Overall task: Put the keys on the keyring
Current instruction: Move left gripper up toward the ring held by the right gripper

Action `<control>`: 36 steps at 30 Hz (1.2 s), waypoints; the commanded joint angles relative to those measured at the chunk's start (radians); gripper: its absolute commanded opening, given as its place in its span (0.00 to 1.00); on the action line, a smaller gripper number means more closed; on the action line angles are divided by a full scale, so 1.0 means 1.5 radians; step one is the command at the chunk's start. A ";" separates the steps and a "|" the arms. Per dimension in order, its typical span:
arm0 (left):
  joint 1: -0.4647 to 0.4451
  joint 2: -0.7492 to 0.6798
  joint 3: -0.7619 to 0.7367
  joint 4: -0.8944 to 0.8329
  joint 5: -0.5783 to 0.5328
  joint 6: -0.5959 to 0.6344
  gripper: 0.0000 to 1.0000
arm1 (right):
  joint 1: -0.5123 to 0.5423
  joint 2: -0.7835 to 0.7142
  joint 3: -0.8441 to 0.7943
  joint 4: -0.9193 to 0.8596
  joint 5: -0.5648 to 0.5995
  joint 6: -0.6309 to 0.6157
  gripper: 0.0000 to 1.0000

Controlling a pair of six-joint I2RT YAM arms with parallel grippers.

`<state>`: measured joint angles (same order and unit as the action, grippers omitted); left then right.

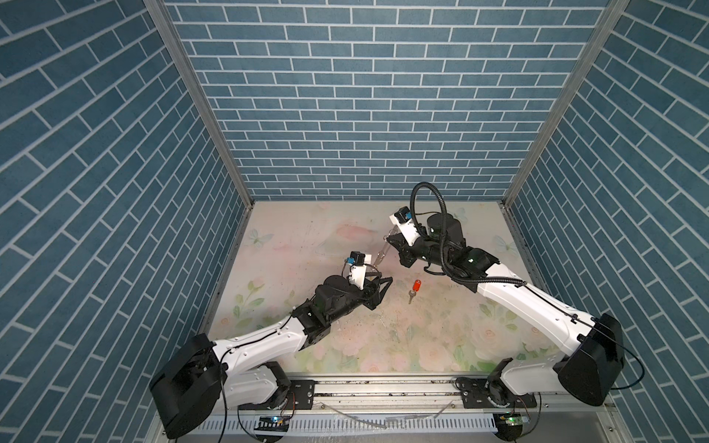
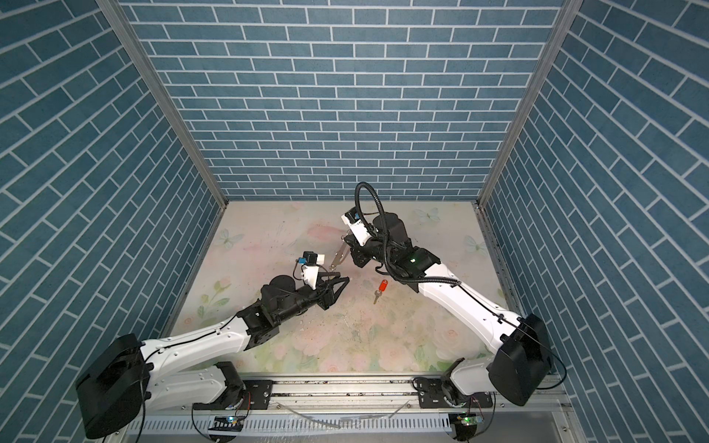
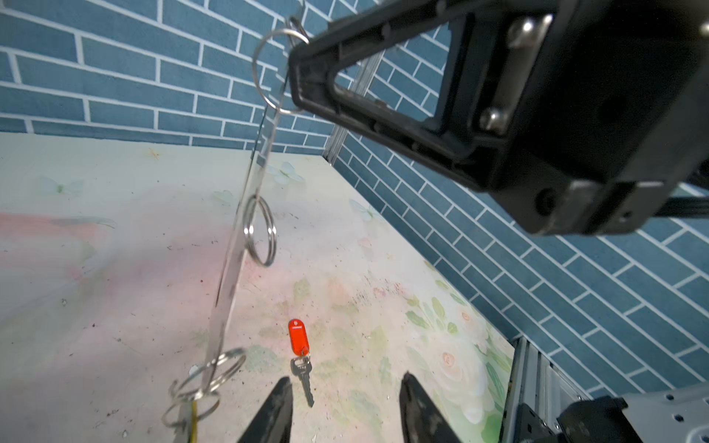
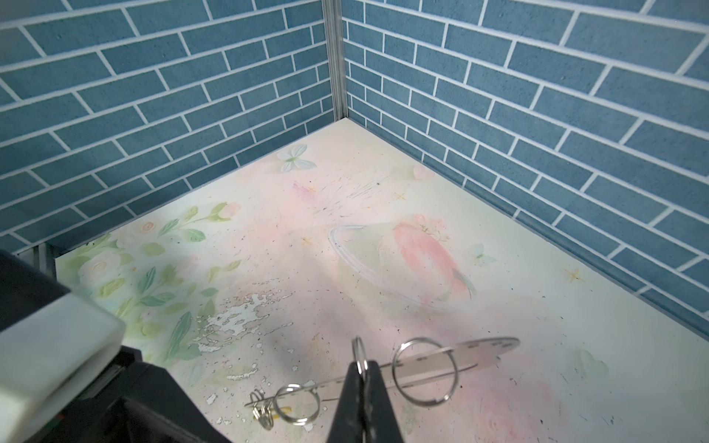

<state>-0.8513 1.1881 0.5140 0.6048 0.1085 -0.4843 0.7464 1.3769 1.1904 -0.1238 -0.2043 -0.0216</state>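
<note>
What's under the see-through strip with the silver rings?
Only flowery table; the clear strip hangs in the right gripper. The red-tagged key lies beside, not under it. Something yellow dangles at its low end, mostly hidden, so I can't name it.

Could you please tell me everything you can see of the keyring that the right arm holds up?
The keyring is a clear, flat, plastic-looking strip with a rounded end, carrying several silver split rings along its length. The right gripper, fingers shut, pinches it by one of its rings and holds it slanted above the table. Something small and yellow hangs at its lower end; what it is cannot be told.
</note>
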 commanded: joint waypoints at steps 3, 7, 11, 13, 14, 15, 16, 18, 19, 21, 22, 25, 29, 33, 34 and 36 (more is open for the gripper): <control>-0.004 0.003 -0.007 0.096 -0.079 -0.014 0.49 | 0.004 -0.022 0.022 0.026 0.000 0.022 0.00; -0.003 0.002 -0.003 0.099 -0.094 -0.004 0.51 | 0.003 -0.026 0.020 0.024 -0.016 0.026 0.00; -0.002 0.009 0.008 0.091 -0.091 0.001 0.51 | 0.004 -0.029 0.018 0.024 -0.026 0.030 0.00; 0.000 0.011 0.011 0.087 -0.086 -0.002 0.51 | 0.004 -0.030 0.016 0.024 -0.028 0.032 0.00; 0.002 0.012 0.012 0.087 -0.084 -0.003 0.51 | 0.004 -0.032 0.016 0.024 -0.029 0.032 0.00; 0.002 0.012 0.012 0.087 -0.085 -0.005 0.51 | 0.005 -0.033 0.015 0.024 -0.031 0.032 0.00; 0.004 0.013 0.011 0.087 -0.086 -0.007 0.52 | 0.005 -0.035 0.015 0.024 -0.034 0.033 0.00; 0.007 0.010 0.006 0.089 -0.093 -0.011 0.52 | 0.005 -0.038 0.013 0.024 -0.040 0.032 0.00; 0.009 0.008 0.002 0.095 -0.094 -0.012 0.52 | 0.006 -0.040 0.012 0.025 -0.043 0.033 0.00; 0.015 0.006 -0.002 0.104 -0.092 -0.016 0.52 | 0.006 -0.043 0.011 0.024 -0.053 0.033 0.00; 0.018 0.005 -0.002 0.106 -0.091 -0.017 0.52 | 0.006 -0.044 0.011 0.024 -0.057 0.033 0.00; 0.027 0.005 0.000 0.112 -0.077 -0.013 0.52 | 0.007 -0.046 0.009 0.022 -0.071 0.032 0.00; 0.040 0.005 0.009 0.112 -0.062 -0.007 0.52 | 0.009 -0.047 0.007 0.019 -0.083 0.034 0.00; 0.048 0.001 0.005 0.124 -0.058 -0.004 0.51 | 0.011 -0.052 0.000 0.018 -0.093 0.034 0.00; 0.049 -0.001 0.004 0.128 -0.055 -0.004 0.51 | 0.011 -0.052 -0.001 0.018 -0.095 0.035 0.00; 0.051 -0.004 -0.002 0.139 -0.051 -0.003 0.50 | 0.012 -0.052 -0.001 0.017 -0.095 0.035 0.00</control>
<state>-0.7860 1.1999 0.5137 0.7662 0.0162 -0.5018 0.7551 1.3312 1.1900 -0.1192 -0.3138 0.0044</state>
